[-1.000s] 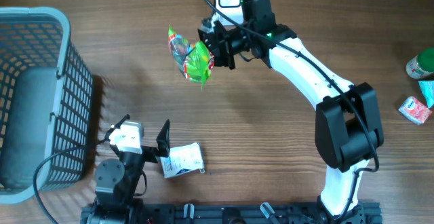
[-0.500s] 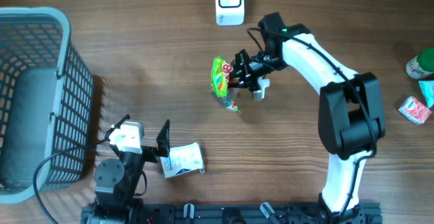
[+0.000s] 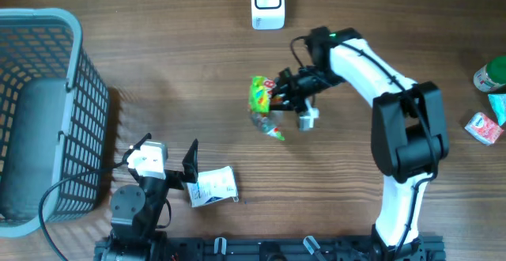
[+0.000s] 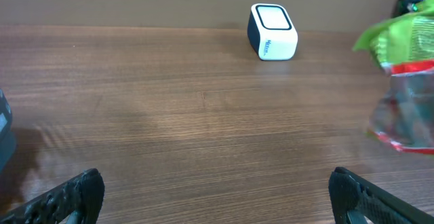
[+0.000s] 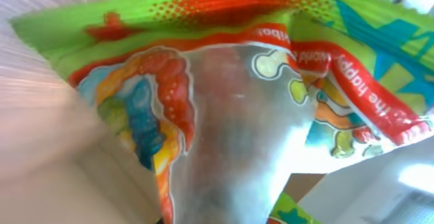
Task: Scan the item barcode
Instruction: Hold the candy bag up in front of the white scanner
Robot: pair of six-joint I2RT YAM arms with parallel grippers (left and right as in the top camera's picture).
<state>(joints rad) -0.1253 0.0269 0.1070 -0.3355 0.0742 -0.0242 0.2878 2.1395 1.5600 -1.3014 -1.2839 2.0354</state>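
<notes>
The gummy candy bag [image 3: 261, 100], pinched in the right gripper [image 3: 278, 93] over mid-table, was judged best turned barcode-side squarely toward the well-apart barcode scanner [image 3: 267, 2]; the left gripper [image 3: 168, 152] was spread wide.

Overhead camera looks straight down on the whole wooden table [image 3: 158, 71]. Left wrist camera, low at the table's near side, faces across the wood toward the white scanner [image 4: 272, 32]. Right wrist camera sits so close that the candy bag [image 5: 230, 115] fills its frame. All three views share the bag.
</notes>
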